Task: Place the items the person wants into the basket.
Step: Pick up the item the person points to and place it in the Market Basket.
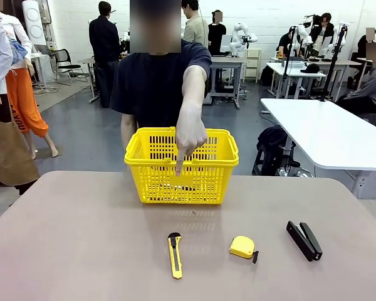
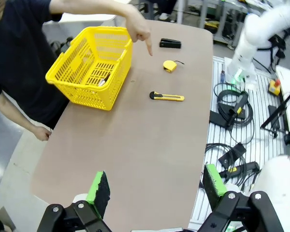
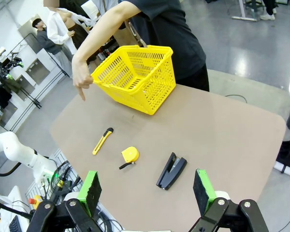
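Note:
The yellow basket (image 1: 182,166) stands at the table's far middle, right in front of the person (image 1: 153,81). The person's hand (image 1: 189,135) reaches over the basket, index finger pointing down at the table. Nearest under that finger lies the yellow-and-black utility knife (image 1: 175,254), flat near the front edge. In the left wrist view the knife (image 2: 166,96) is far ahead of my open left gripper (image 2: 155,186). My right gripper (image 3: 146,191) is also open and empty, well short of the knife (image 3: 103,140). A small object (image 2: 102,81) lies in the basket (image 2: 89,67); the marker and pen are hidden.
A yellow tape measure (image 1: 242,247) lies right of the knife, and a black stapler (image 1: 304,240) farther right. Bare tabletop (image 1: 81,238) spreads on the left. Cables (image 2: 232,106) and the other arm's base (image 2: 241,63) sit beside the table. A white table (image 1: 332,135) stands at the right.

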`<state>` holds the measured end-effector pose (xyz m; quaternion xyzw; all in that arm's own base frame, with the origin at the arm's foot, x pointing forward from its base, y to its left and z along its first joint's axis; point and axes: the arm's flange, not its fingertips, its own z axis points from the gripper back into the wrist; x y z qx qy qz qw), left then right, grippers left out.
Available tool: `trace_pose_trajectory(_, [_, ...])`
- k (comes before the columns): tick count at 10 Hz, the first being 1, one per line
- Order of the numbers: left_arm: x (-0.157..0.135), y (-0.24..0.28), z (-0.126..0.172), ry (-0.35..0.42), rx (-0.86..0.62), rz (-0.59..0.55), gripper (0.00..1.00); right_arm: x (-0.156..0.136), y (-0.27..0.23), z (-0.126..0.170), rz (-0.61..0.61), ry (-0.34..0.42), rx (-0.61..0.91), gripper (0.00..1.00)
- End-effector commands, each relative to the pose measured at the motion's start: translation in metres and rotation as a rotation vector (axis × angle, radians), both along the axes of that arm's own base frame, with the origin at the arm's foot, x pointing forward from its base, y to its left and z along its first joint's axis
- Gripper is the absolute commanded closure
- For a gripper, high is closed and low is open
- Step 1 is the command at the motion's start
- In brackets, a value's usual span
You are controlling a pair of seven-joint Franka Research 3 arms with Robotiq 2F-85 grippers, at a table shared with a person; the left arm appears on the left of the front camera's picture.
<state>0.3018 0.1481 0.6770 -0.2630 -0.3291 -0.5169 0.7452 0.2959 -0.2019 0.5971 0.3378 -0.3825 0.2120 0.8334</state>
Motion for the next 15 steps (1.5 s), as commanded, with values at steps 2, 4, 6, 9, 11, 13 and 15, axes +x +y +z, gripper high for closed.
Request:
trace_pose_trajectory(2, [0.003,-0.121,0.019,0.218,0.101,0.240,0.00,0.002,0.000,0.000,0.013,-0.026,0.014,0.00])
trace_pose_trajectory(4, [0.022,-0.211,-0.004,0.401,0.241,0.458,0.00,0.002,0.000,0.000,0.013,-0.026,0.014,0.00])
trace_pose_trajectory(6, [0.033,-0.288,-0.049,0.447,0.326,0.605,0.00,0.002,0.000,0.000,0.013,-0.026,0.014,0.00])
trace_pose_trajectory(9, [0.040,-0.347,-0.131,0.415,0.393,0.754,0.00,0.002,0.000,0.000,0.013,-0.026,0.014,0.00])
trace_pose_trajectory(11, [0.044,-0.370,-0.162,0.402,0.389,0.808,0.00,0.002,0.000,0.000,0.013,-0.026,0.014,0.00])
trace_pose_trajectory(13, [0.047,-0.375,-0.170,0.419,0.404,0.820,0.00,0.002,0.000,0.000,0.013,-0.026,0.014,0.00])
trace_pose_trajectory(15, [0.051,-0.368,-0.168,0.474,0.405,0.805,0.00,0.002,0.000,0.000,0.013,-0.026,0.014,0.00])
